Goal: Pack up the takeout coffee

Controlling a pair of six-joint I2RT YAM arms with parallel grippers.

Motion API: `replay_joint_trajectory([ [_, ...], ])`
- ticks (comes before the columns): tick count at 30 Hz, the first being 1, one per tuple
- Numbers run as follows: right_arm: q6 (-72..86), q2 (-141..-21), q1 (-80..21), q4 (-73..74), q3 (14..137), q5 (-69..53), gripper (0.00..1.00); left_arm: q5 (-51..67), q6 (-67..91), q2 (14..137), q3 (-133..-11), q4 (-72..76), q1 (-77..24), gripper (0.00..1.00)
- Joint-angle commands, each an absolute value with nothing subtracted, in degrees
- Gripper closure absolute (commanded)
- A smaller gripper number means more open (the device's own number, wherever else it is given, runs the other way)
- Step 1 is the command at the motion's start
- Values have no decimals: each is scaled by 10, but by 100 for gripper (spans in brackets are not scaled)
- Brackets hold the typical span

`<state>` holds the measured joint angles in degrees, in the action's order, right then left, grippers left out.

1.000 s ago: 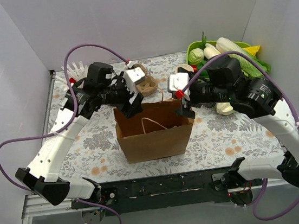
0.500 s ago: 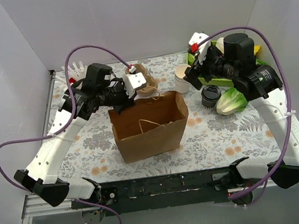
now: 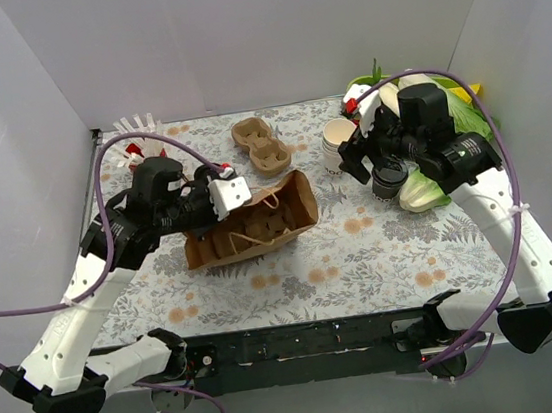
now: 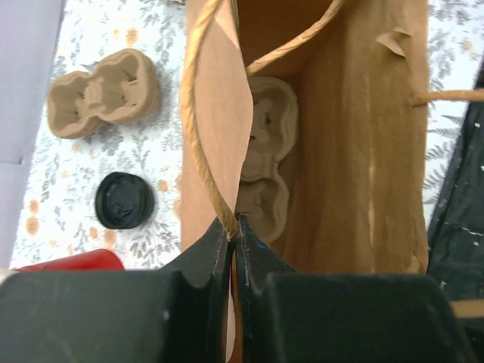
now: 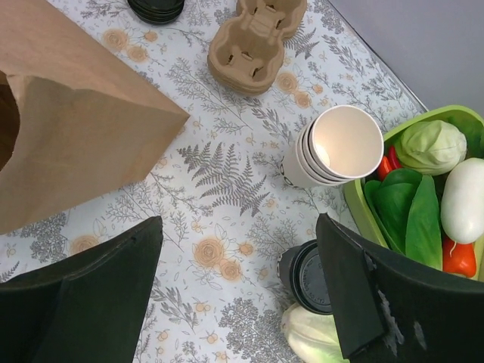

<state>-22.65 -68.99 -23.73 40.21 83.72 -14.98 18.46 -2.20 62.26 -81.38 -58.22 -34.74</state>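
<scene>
Left side: the left arm's jaws are pressed together on the rim of the brown paper bag with twine handles (image 3: 294, 202), pinching the paper wall just where a handle joins. The bag is held tilted over the floral-patterned worktop (image 3: 362, 246), its mouth turned up and towards the left arm. A tan moulded-pulp two-cup carrier (image 4: 266, 151) lies on the bag's floor, wells facing the mouth, long axis along the bag's longer side. Just behind the bag, a spare stack of the same pulp carriers (image 3: 261, 146) lies flat. Right of that stands a nested stack of small white paper cups (image 5: 336, 147), mouths up, long axis near upright, no lid on. The right arm's jaws are spread wide, holding nothing, hovering near the cups and a dark cup with a black lid beside a green tray of vegetables (image 5: 361, 204). My reading: carrier packed, cup step in hand. Next move calls for lifting one cup off the stack without dragging its neighbours, then lidding it.
</scene>
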Motion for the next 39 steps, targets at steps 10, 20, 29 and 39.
replay_joint_trajectory([
  [10, -212, -656, -236, 400, 796, -175, 12, 316, 90, 498, -695, -507, -355, 100],
  [20, -207, -678, -236, 395, 767, -202, 12, 342, 141, 422, -617, -510, -355, 100],
  [29, -245, -686, -236, 408, 749, -225, 15, 321, 204, 402, -605, -432, -356, 100],
  [39, -342, -740, -236, 518, 944, -315, 15, 277, 316, 568, -739, -464, -353, 100],
])
